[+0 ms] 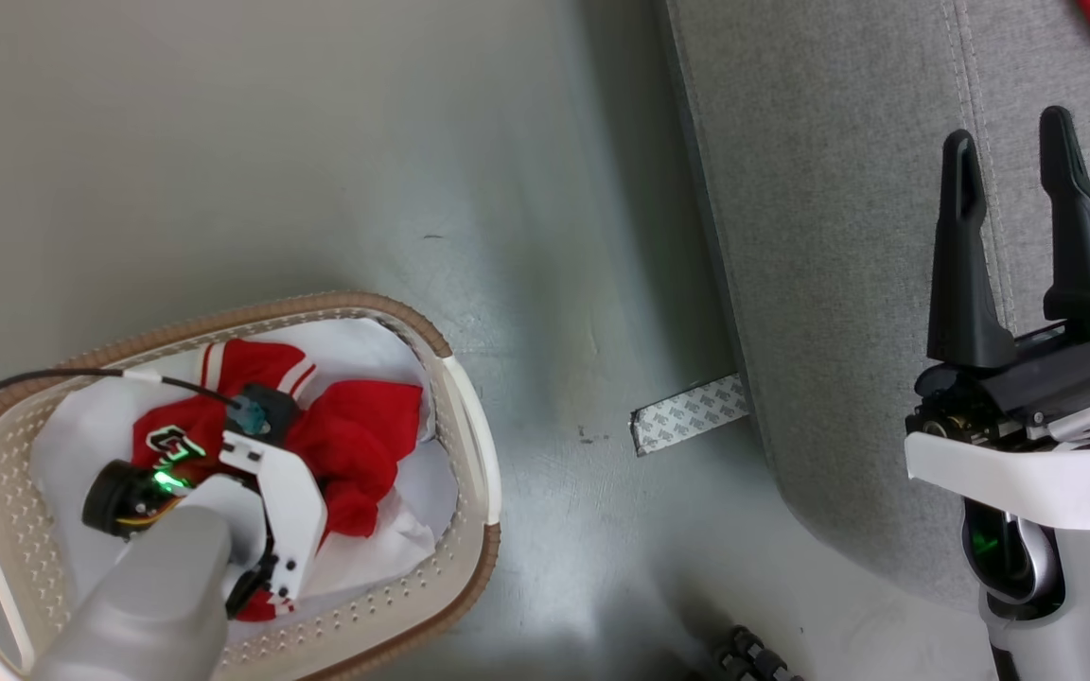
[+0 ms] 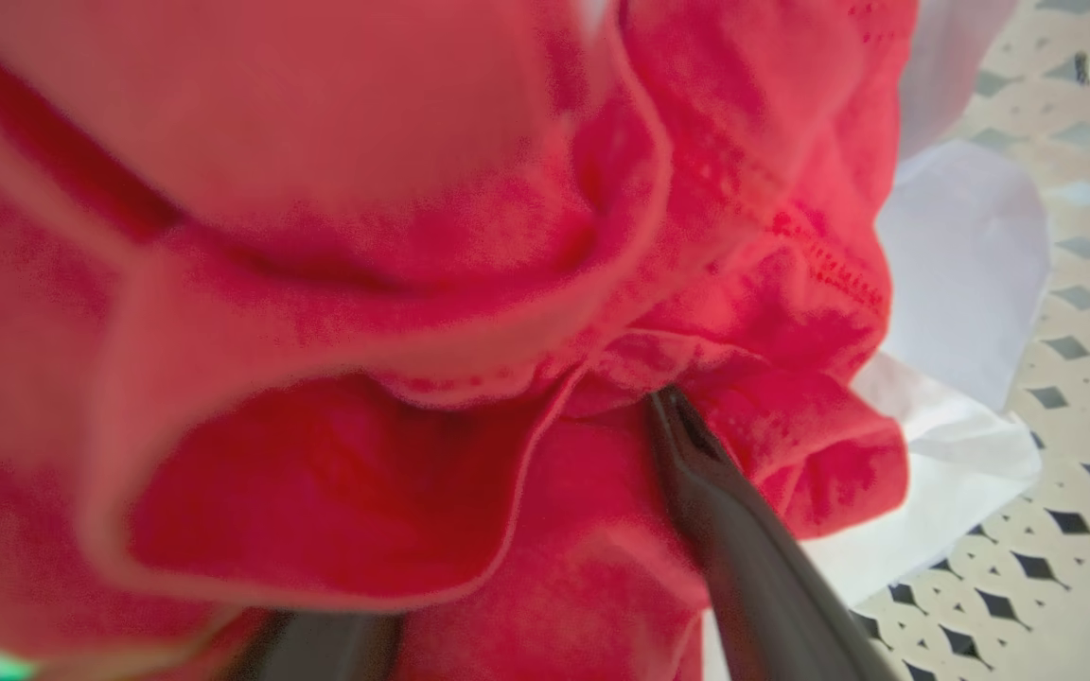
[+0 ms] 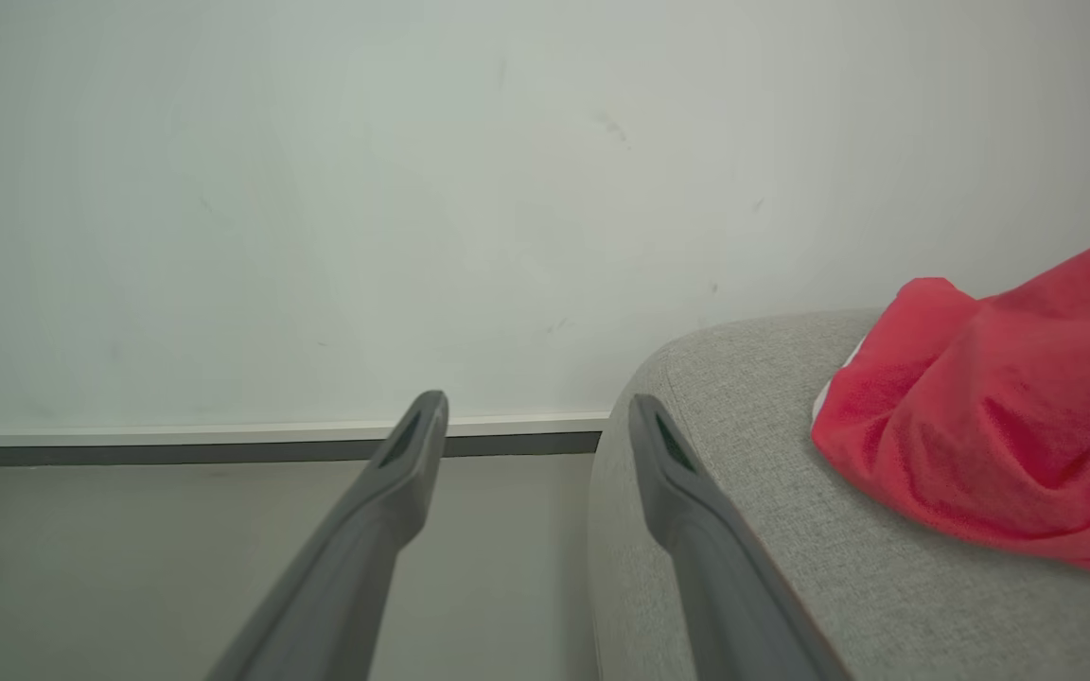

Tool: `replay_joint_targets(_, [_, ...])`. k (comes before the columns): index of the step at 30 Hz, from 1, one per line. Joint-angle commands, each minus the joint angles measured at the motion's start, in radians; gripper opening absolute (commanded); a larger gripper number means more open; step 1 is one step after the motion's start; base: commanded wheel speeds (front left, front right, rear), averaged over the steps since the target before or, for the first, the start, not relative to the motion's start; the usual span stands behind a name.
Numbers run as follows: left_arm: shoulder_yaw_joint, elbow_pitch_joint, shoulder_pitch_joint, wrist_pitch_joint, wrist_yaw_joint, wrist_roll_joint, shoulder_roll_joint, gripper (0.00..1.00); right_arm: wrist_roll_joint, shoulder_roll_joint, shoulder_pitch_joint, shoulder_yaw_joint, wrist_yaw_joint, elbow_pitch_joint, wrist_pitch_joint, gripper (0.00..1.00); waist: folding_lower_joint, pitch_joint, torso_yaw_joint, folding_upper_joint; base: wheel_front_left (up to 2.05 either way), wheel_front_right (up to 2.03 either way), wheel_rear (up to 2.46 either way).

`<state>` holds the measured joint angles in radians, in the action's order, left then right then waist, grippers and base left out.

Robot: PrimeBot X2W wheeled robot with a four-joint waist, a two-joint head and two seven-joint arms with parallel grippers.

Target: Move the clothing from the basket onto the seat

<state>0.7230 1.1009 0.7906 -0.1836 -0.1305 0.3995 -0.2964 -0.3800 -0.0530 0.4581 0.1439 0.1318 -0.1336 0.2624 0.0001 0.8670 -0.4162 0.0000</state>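
The basket [image 1: 469, 416] stands on the floor [image 1: 318, 142] at the robot's left, the clothing [image 1: 360, 445] heaped in it on a sheet [image 1: 384, 350], with the left arm [image 1: 157, 586] reaching down into the heap. The seat [image 1: 838, 236] stands well apart to the right. A strip of tape [image 1: 690, 414] lies between them, one end at the seat's base. The right gripper [image 1: 1013, 161] hangs over the seat's near left part, and one garment [image 3: 999, 426] lies further back on it, with a wall [image 3: 413, 189] behind.

L arm [image 1: 157, 586] down in basket [image 1: 318, 305] over red clothing [image 1: 365, 435]; R gripper [image 1: 1009, 132], fingers apart, over seat [image 1: 838, 236].
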Motion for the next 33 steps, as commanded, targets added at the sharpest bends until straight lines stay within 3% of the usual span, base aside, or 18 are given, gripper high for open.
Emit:
replay_joint_targets(1, [0.012,0.032,-0.016,-0.011,0.001,0.014,0.008,1.00,-0.012,0.003,0.015,0.002,-0.002,0.002,0.003,1.00,-0.0001,-0.005,0.000,0.0000,0.00,0.00,0.00])
replay_joint_targets(2, [0.017,0.036,-0.016,-0.002,0.001,0.019,0.013,0.67,-0.015,0.003,0.018,0.003,-0.002,0.004,0.003,1.00,-0.0001,-0.010,0.000,0.0000,0.00,0.00,0.00])
replay_joint_targets(3, [0.023,0.040,-0.016,0.007,0.001,0.024,0.018,0.15,-0.015,0.003,0.019,0.004,-0.002,0.006,0.003,1.00,-0.0001,-0.016,0.000,0.0000,0.00,0.00,0.00])
replay_joint_targets(4, [0.030,0.042,-0.018,0.014,0.001,0.028,0.023,0.00,-0.016,0.004,0.019,0.005,-0.002,0.007,0.003,1.00,-0.0001,-0.024,0.001,0.0000,0.00,0.00,0.00])
replay_joint_targets(13, [0.113,0.030,-0.044,0.092,0.001,0.087,0.047,0.00,0.011,0.003,-0.003,-0.009,-0.002,0.029,0.003,1.00,-0.0001,-0.142,0.040,0.0000,0.00,0.00,0.00])
replay_joint_targets(23, [0.113,0.004,-0.154,0.287,0.001,0.224,0.133,0.00,0.038,-0.016,-0.067,0.005,-0.002,0.091,0.003,1.00,-0.0001,-0.439,0.137,0.0000,0.00,0.00,0.00])
replay_joint_targets(33, [0.151,-0.090,-0.235,0.406,0.001,0.300,0.154,0.00,0.018,-0.045,-0.165,0.027,-0.002,0.155,0.003,1.00,-0.0001,-0.673,0.226,0.0000,0.00,0.00,0.00])
